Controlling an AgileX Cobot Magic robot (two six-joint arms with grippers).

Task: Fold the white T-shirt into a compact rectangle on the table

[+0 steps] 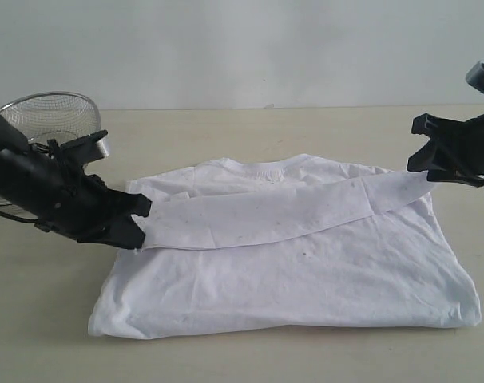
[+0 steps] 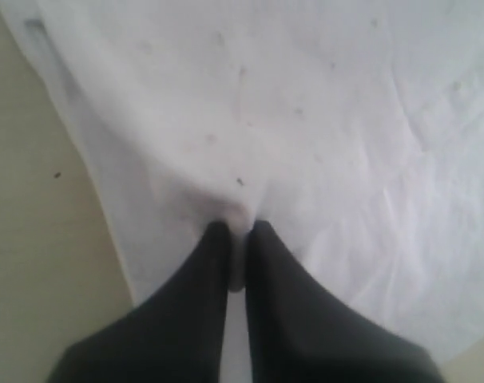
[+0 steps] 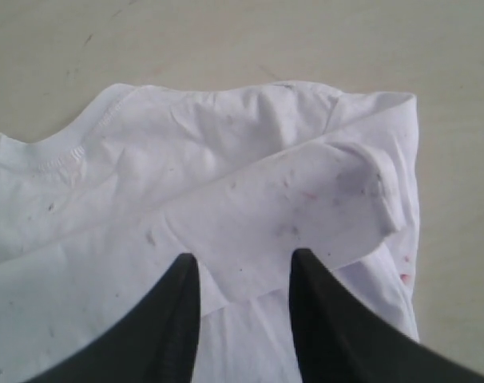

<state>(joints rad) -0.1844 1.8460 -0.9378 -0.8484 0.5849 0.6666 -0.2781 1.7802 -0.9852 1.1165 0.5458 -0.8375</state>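
On the table (image 1: 250, 128), white T-shirt (image 1: 306, 271) crosswise, collar (image 1: 266, 169) far; left tool (image 1: 140, 219) tight on it, right tool (image 1: 416, 148) agape

No text, label or number is legible anywhere, not even on the white T-shirt (image 1: 306, 271).

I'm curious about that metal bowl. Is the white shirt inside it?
No, the white T-shirt lies spread on the table, and the wire-mesh bowl stands apart from it.
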